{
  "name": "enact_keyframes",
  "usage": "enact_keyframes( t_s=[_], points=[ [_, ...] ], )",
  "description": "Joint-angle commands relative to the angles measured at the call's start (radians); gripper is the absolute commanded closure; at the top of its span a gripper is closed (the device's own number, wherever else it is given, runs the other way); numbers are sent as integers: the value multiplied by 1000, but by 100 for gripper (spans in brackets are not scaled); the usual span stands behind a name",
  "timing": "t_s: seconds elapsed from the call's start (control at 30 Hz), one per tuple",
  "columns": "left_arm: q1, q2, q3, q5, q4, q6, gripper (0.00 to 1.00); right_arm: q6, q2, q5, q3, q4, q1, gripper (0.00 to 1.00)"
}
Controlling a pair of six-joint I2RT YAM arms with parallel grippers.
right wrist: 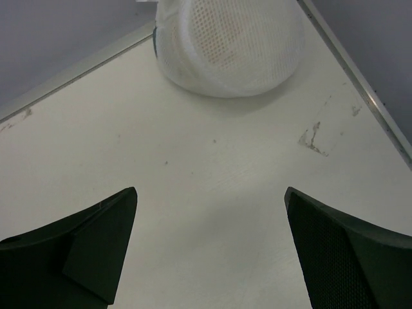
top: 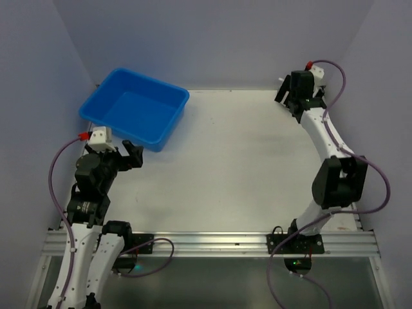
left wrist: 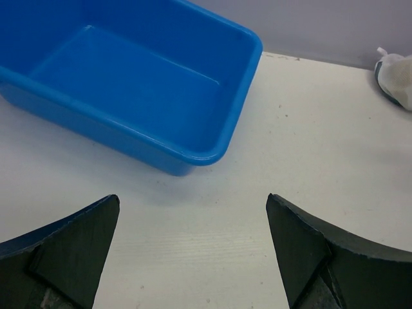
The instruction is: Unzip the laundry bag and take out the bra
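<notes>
While my right pincer (right wrist: 210,193) hangs spread wide with nothing in it, the bag (right wrist: 228,45) sits straight ahead of it, apart, untouched and closed as far as I can tell. Faint tan shows through the mesh, maybe the bra. Left pincer (left wrist: 193,199) is spread and empty too, tub (left wrist: 129,138) just ahead. Nothing done yet, I'd say: unzip, then pull the bra out.

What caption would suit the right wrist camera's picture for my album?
Right gripper, open, hovers above the white table, facing the round mesh laundry bag.
</notes>
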Motion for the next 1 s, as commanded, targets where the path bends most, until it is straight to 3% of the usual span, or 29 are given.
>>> enact_keyframes(
  t_s=[0.0, 0.27, 0.4, 0.43, 0.5, 0.53, 0.6, 0.63, 0.73, 0.97],
  points=[
    [-12, 0, -61, -10, 131, -7, 0, 2, 167, 89, 196, 89, -50, 1],
    [-24, 52, -75, -69, 131, 19, 0, -208, 710, 100, 686, 143, -76, 1],
    [-34, 68, -76, -82, 127, 17, 0, -246, 858, 110, 858, 103, -84, 3],
    [-34, 77, -76, -79, 127, 17, 0, -255, 867, 119, 880, 121, -84, 7],
    [-34, 82, -78, -76, 127, 16, 0, -261, 855, 118, 858, 152, -87, 23],
    [-34, 83, -78, -76, 127, 15, 0, -251, 847, 110, 844, 162, -90, 39],
    [-34, 83, -78, -70, 130, 15, 0, -237, 835, 80, 827, 156, -90, 57],
    [-34, 82, -79, -70, 130, 15, 0, -232, 830, 78, 819, 153, -119, 77],
    [-34, 74, -81, -67, 131, 14, 0, -248, 786, 64, 724, 167, -124, 100],
    [-35, 55, -98, -32, 162, 12, 0, -174, 475, -247, 353, 277, -113, 100]
  ],
)
